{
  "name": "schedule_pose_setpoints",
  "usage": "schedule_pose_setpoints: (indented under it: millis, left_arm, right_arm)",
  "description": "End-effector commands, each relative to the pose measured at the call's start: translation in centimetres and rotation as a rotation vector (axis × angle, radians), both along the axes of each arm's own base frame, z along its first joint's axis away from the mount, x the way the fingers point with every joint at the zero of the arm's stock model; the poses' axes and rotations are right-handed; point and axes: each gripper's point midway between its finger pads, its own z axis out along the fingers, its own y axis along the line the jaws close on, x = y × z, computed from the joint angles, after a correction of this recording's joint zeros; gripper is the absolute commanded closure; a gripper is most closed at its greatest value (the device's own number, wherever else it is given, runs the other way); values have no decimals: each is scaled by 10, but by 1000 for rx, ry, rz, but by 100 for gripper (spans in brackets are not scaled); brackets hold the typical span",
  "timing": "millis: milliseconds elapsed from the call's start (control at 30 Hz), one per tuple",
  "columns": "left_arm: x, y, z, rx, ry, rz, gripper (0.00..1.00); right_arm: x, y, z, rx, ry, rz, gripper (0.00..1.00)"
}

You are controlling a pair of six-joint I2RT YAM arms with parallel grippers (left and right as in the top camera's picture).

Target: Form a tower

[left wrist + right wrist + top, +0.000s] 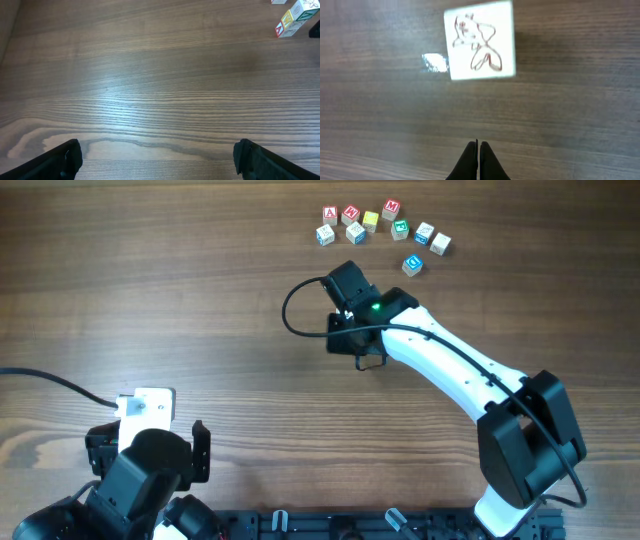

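1. The tower [479,40] shows in the right wrist view, from straight above, and at the top right of the left wrist view. What can be seen is a square whitish top face with a loose red line drawing on it, and coloured sides.
2. Its sides show in the left wrist view, with cubes stacked on each other.
3. It stands on the wooden table [200,310] just ahead of the right gripper [477,145], apart from it and in the fingers' line.
4. The right gripper points down at the table with its two dark fingers pressed together, nothing between them.
5. From overhead, the right gripper's body covers the tower.
6. A loose cluster of cubes [385,225] with red, green, blue and yellow faces lies beyond the right gripper, near the table's far edge.
7. The left gripper [160,157] sits well apart from the right gripper at the near left, its fingers spread wide over bare wood.
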Motion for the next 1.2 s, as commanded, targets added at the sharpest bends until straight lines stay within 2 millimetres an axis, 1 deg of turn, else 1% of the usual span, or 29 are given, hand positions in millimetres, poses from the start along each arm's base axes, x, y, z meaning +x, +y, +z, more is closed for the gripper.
schedule_pose_setpoints:
  millis: [0,233,400,700,833,967,1033,1100,1133,1167]
  left_arm:
    - [0,0,0,-12,-4,8,0]
    - [0,0,0,-12,-3,8,0]
    - [0,0,0,-12,-3,8,0]
    - [0,0,0,-12,-3,8,0]
    - [0,0,0,-12,-4,8,0]
    - [0,0,0,-12,-4,8,0]
    - [0,0,0,-12,-3,8,0]
    - [0,0,0,-12,-4,8,0]
    - [0,0,0,-12,-3,8,0]
    - [0,0,0,-12,-4,8,0]
  right_arm:
    - [9,-8,-3,-34,-35,-50,96]
    - [10,-11,-18,-42,-55,-57,96]
    - [13,-14,-24,-44,-51,-66,96]
    - [16,-13,-29,-44,-52,-69,96]
    - [18,-12,-35,-47,-48,-69,96]
    - [17,-12,-34,-44,-46,-63,96]
    - [8,-11,-31,-35,-11,-43,96]
    - [-6,-18,-18,-51,22,-13,96]
    - [-12,-22,5,-52,-10,46,96]
    - [-12,-21,25,-40,-62,102,94]
